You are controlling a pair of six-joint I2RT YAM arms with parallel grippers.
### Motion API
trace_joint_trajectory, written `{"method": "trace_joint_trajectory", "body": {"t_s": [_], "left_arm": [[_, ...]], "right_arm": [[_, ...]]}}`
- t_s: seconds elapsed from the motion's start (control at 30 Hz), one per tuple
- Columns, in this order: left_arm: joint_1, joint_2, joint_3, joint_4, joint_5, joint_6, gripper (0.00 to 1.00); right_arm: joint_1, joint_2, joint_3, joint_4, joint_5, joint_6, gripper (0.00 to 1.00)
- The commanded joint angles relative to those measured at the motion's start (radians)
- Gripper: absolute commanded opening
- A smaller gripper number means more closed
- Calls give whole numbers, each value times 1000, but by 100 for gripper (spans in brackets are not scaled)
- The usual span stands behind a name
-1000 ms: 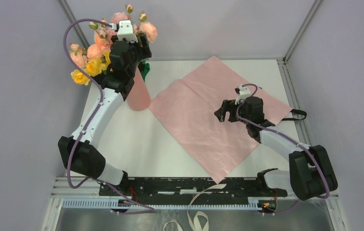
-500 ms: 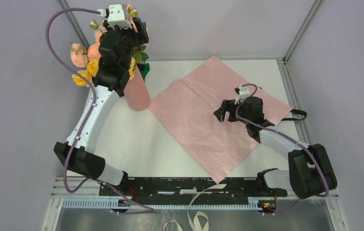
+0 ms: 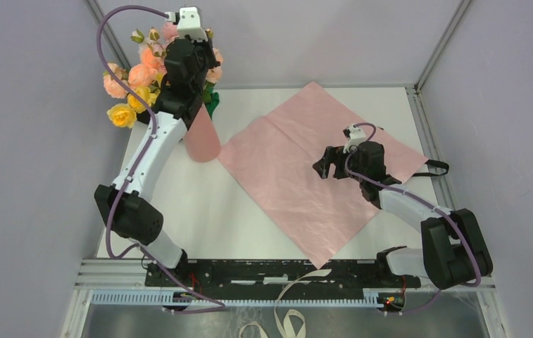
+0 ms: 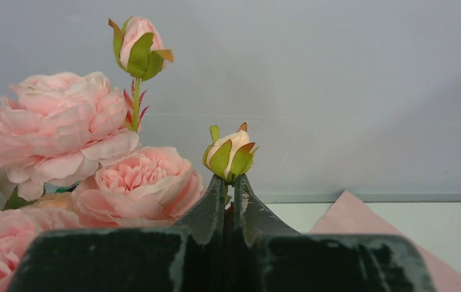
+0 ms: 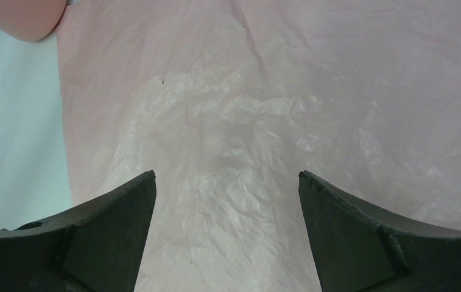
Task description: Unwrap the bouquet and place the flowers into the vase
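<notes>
The left gripper (image 4: 229, 182) has just pinched shut on a rosebud (image 4: 229, 158) stem above the vase (image 3: 203, 141), probably settling the flowers (image 3: 133, 77). The right gripper (image 5: 226, 175) stands wide.

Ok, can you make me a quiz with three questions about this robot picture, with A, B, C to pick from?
1. Where is the pink paper?
A) crumpled into a ball
B) spread flat on the table
C) hanging on the wall

2. What colour is the vase?
A) salmon pink
B) blue
C) green

3. How do the right arm's jaws stand?
A) shut on a flower
B) shut on nothing
C) wide open

Answers:
1 B, the top view shows the sheet lying open on the table.
2 A, it shows plain pink in the top view.
3 C, the right wrist view shows a wide gap with only paper below.
</notes>
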Motion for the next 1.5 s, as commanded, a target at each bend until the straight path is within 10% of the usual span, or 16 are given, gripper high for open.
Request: {"method": "trace_joint_trajectory", "body": {"t_s": [0.0,0.23,0.53,1.03,1.47], "left_arm": [[2,-43,-78,7,-61,28,2],[2,-92,-120,14,-78,27,4],[0,-122,61,-22,36,-9,99],[-14,-290,-231,108,515,-387,100],[-142,-282,-362,76,479,-316,100]], "right_arm": [[-1,7,1,30,-14,0,92],[-2,3,-1,25,-15,-1,92],[-1,17,-17,49,-22,10,93],[4,52,-30,79,-37,24,95],[35,69,-36,92,-30,38,94]]}}
